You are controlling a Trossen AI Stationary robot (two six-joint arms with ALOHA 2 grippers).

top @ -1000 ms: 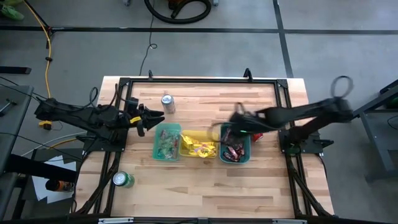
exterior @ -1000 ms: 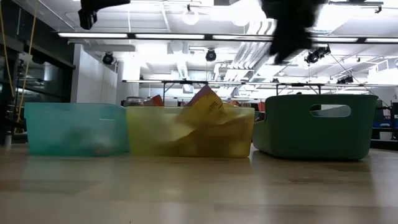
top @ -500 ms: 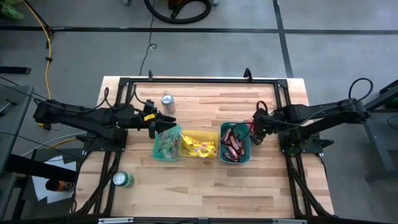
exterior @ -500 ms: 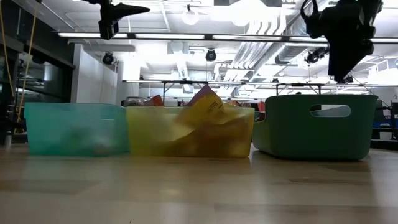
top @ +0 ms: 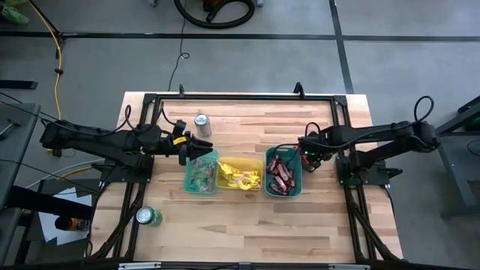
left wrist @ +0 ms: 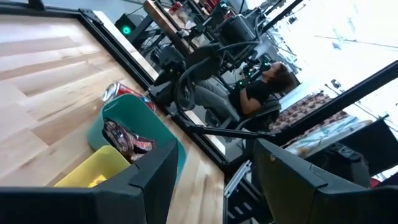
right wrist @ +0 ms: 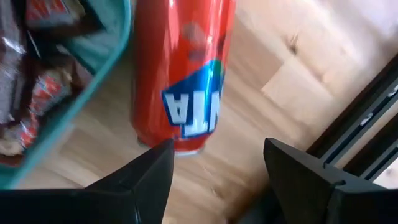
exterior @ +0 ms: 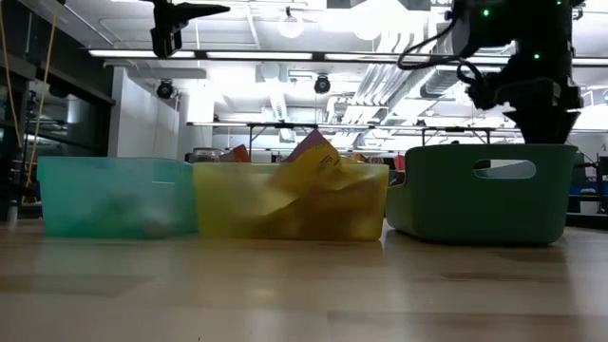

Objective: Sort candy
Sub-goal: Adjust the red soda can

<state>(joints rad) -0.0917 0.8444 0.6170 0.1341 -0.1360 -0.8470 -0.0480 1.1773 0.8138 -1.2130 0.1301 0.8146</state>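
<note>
Right gripper [top: 306, 149]: lowered to the table at the outer side of the green bin [top: 298, 184]. In its wrist view the fingers [right wrist: 140, 186] stand spread, with nothing between them. Beside it lies a red soda can [right wrist: 180, 74], on its side, touching or just beside the bin's outer wall; which of the two cannot be told. Inside that bin, just inward of the gripper, lie the dark brown-and-red bars [top: 280, 169], piled loosely.

Left gripper [top: 196, 147]: hovering over the rear edge of the teal bin [top: 188, 180], raised well clear of it in the low view. Its fingers [left wrist: 149, 180] are parted and empty. Under and just ahead of it the teal bin holds the tiny mixed-colour pieces [top: 201, 173]. Next outward, the yellow bin [top: 240, 187], touching the teal one, holds the yellow square packets [top: 238, 175]; it sits between the two grippers. Behind the left gripper stands a silver can [top: 202, 124], near it. A green can [top: 147, 217] stands well apart, toward the table's [top: 247, 225] front left.

A seated person [left wrist: 264, 84] shows beyond the table.
</note>
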